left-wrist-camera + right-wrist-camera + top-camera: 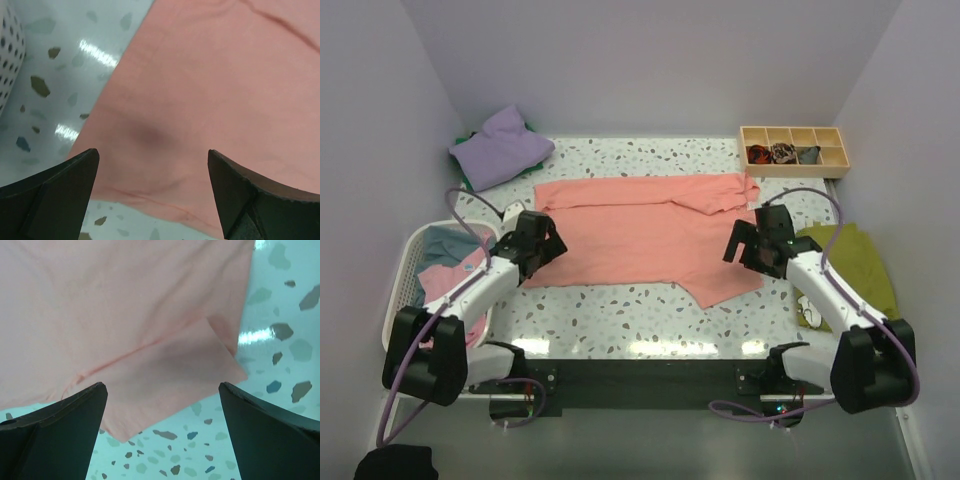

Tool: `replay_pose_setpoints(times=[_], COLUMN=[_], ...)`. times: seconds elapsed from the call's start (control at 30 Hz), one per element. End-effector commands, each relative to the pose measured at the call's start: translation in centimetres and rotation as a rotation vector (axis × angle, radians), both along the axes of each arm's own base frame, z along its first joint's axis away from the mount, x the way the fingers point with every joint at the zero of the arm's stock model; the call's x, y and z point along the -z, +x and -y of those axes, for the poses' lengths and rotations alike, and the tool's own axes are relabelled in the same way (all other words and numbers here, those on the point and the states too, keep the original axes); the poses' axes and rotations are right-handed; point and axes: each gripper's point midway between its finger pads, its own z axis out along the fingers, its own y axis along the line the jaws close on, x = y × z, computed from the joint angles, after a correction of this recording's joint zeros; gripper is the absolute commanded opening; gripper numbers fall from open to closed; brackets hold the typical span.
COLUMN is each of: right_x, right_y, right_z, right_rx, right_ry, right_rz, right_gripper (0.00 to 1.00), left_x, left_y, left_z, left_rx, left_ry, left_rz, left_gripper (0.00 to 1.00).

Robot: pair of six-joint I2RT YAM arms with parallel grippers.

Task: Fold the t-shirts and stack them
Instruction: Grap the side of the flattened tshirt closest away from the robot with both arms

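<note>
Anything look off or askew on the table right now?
The salmon-pink t-shirt is not lying flat. Its far right side is bunched and folded over, and a flap at its near right juts out past the hem line. No spill or damage is visible.

Table point(620, 318) w/ salmon tee point(640, 235), lavender tee point(500, 148), olive tee point(858, 262), basket point(404, 268), wood tray point(840, 166).
</note>
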Motion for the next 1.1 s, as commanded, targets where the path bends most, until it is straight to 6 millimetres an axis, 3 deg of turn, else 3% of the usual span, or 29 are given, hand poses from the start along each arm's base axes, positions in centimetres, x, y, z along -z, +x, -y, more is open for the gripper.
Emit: replay_pose_setpoints(times=[0.0,0.13,0.3,0.57,0.67,0.93,1.07], right_x=[0.4,1.7,3.3,4.3,5.2,6.1,6.5], right_y=[-3.4,-5.6,-7.5,-7.1,-7.4,-6.8,-5.8], right_z=[0.5,0.8,1.2,1.3,1.2,1.6,1.4], right_rx=[0.083,0.126,0.159,0.178,0.188,0.207,0.201], right_ry=[0.038,0.062,0.059,0.052,0.060,0.041,0.041], right_rz=[-0.021,-0.045,-0.082,-0.096,-0.112,-0.095,-0.077], right_gripper=[0.99,0.99,0.99,0.99,0.99,0.98,0.89], left_x=[2.7,4.7,4.9,5.5,6.3,6.8,6.8], left_y=[-4.0,-6.4,-7.1,-8.1,-8.4,-7.4,-7.0], left_z=[-0.8,-1.5,-1.9,-3.4,-3.6,-3.5,-3.4], left_rx=[-0.118,-0.167,-0.198,-0.244,-0.252,-0.243,-0.233], left_ry=[-0.050,-0.059,-0.077,-0.032,-0.027,-0.026,-0.023], left_rz=[-0.104,-0.169,-0.168,-0.156,-0.157,-0.128,-0.127], left_gripper=[0.95,0.97,0.97,0.97,0.92,0.54,0.34])
